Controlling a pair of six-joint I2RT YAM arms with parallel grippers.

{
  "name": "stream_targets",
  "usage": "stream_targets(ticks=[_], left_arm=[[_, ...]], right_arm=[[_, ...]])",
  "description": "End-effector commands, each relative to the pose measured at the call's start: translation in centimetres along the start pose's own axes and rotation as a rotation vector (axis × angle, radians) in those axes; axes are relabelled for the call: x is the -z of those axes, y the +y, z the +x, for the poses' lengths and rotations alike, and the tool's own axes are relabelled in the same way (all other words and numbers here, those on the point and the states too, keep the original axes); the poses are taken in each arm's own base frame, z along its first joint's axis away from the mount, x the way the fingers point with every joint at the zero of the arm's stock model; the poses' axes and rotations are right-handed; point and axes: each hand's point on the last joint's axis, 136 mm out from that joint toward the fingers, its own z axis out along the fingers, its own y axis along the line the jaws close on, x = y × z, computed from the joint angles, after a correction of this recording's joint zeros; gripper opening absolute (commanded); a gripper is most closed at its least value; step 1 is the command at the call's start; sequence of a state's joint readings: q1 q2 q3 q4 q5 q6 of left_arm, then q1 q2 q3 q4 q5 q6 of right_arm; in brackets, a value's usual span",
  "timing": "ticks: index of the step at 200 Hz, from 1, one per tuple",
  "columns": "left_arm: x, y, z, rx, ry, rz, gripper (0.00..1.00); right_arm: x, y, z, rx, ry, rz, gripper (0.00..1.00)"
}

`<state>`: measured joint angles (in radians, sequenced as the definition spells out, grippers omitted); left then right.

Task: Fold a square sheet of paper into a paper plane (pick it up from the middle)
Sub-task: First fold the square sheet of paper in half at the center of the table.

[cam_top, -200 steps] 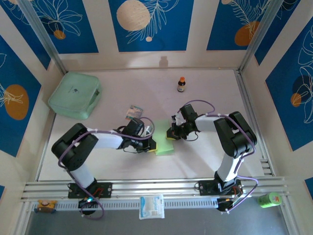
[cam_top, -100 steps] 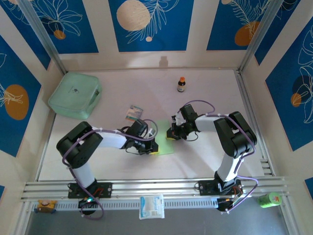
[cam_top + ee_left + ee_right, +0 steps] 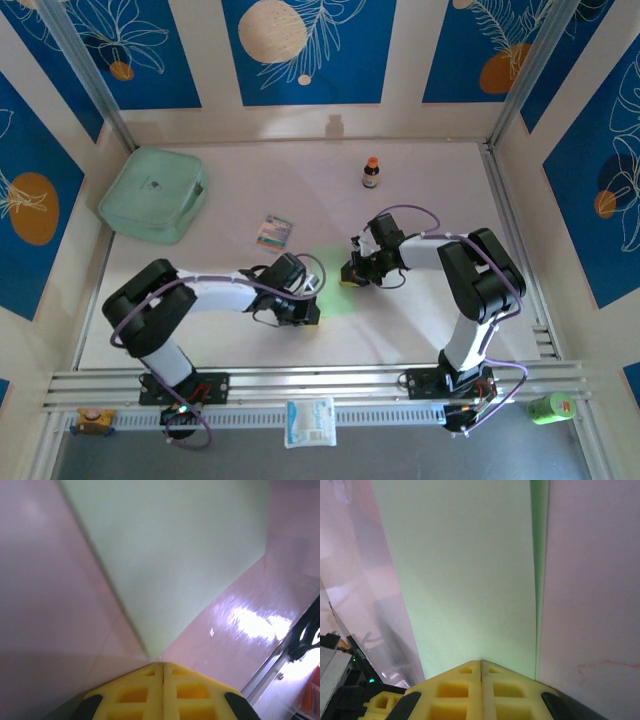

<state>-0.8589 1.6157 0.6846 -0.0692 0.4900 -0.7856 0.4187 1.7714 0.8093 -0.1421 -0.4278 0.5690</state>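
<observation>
The square sheet of paper [image 3: 336, 290] lies pale lime-green mid-table between both arms, looking faint and blurred from above. My left gripper [image 3: 312, 316] sits at its near-left corner. In the left wrist view the yellow fingers [image 3: 130, 695] are pressed together, and the paper [image 3: 175, 555] narrows to a point that ends at my left gripper's [image 3: 162, 664] tips. My right gripper [image 3: 347, 279] is at the sheet's far right side. Its jaws are shut in the right wrist view, with the paper [image 3: 465, 570] running straight into the tips of the right gripper [image 3: 481, 661].
A mint-green rounded box [image 3: 153, 193] stands at the back left. A small striped packet [image 3: 273, 231] lies just behind the left arm's wrist. A small orange-capped bottle [image 3: 371, 172] stands at the back. A white packet [image 3: 310, 421] rests on the front rail.
My left gripper has moved toward the near edge, to the paper's corner, and the sheet has gone from a crisp rectangle to a faint blurred shape. The right arm has stayed put.
</observation>
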Motion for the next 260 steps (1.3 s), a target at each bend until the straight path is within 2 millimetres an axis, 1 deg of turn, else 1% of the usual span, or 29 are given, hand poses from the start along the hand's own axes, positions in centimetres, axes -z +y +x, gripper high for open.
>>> stream_targets(ticks=[1, 23, 34, 45, 63, 76, 88, 107, 123, 136, 152, 162, 187, 208, 217, 229, 245, 260], left_arm=[[2.1, -0.1, 0.4, -0.039, -0.048, -0.051, 0.00], [5.5, -2.1, -2.2, -0.081, -0.207, -0.023, 0.00], [7.0, -2.5, -3.3, -0.071, -0.269, -0.015, 0.00], [8.3, -2.3, -4.4, -0.046, -0.312, -0.002, 0.00], [9.3, -2.1, -6.1, 0.000, -0.337, 0.056, 0.00], [9.6, -1.6, -7.6, 0.055, -0.348, 0.104, 0.00], [9.8, -1.9, -9.3, 0.071, -0.359, 0.163, 0.00], [9.4, -2.1, -11.6, 0.070, -0.350, 0.198, 0.00], [8.4, -1.9, -13.4, 0.081, -0.319, 0.197, 0.00], [7.7, -2.4, -14.8, 0.077, -0.299, 0.221, 0.00], [6.6, -2.1, -16.2, 0.084, -0.288, 0.216, 0.00], [6.0, -2.0, -17.1, 0.076, -0.278, 0.216, 0.00], [4.8, -0.5, -18.9, 0.095, -0.270, 0.172, 0.00], [4.0, 0.5, -19.7, 0.104, -0.253, 0.138, 0.00], [3.4, 0.9, -19.8, 0.108, -0.239, 0.131, 0.00], [2.7, 1.7, -19.8, 0.123, -0.224, 0.118, 0.00], [2.0, 3.2, -19.4, 0.148, -0.224, 0.087, 0.00], [1.4, 4.2, -19.0, 0.181, -0.212, 0.098, 0.00]], right_arm=[[-0.6, -2.5, 2.4, -0.080, 0.058, 0.084, 0.00], [-0.2, 0.6, 1.8, -0.014, 0.045, 0.031, 0.00], [0.5, 2.1, 1.5, 0.022, 0.026, 0.018, 0.01], [1.4, 3.2, 1.3, 0.045, 0.000, 0.008, 0.02], [3.2, 4.0, 1.0, 0.066, -0.055, 0.020, 0.03], [4.5, 4.1, 1.0, 0.054, -0.097, 0.029, 0.06], [5.5, 3.8, 1.3, 0.025, -0.124, 0.040, 0.08], [6.6, 2.7, 2.0, -0.038, -0.159, 0.068, 0.12], [6.9, 2.3, 2.9, -0.086, -0.165, 0.044, 0.16], [6.9, 2.0, 3.9, -0.120, -0.145, 0.031, 0.19], [6.6, 1.5, 4.9, -0.155, -0.125, 0.025, 0.21], [6.4, 1.3, 5.4, -0.172, -0.120, 0.022, 0.25], [6.0, 1.1, 6.2, -0.197, -0.105, 0.011, 0.27], [5.8, 1.0, 6.5, -0.212, -0.103, 0.005, 0.37], [5.7, 1.3, 6.5, -0.212, -0.099, -0.013, 0.41], [5.4, 1.5, 6.6, -0.213, -0.088, -0.028, 0.42], [5.1, 1.6, 6.8, -0.216, -0.069, -0.025, 0.43], [4.7, 1.6, 7.0, -0.221, -0.050, -0.023, 0.44]])
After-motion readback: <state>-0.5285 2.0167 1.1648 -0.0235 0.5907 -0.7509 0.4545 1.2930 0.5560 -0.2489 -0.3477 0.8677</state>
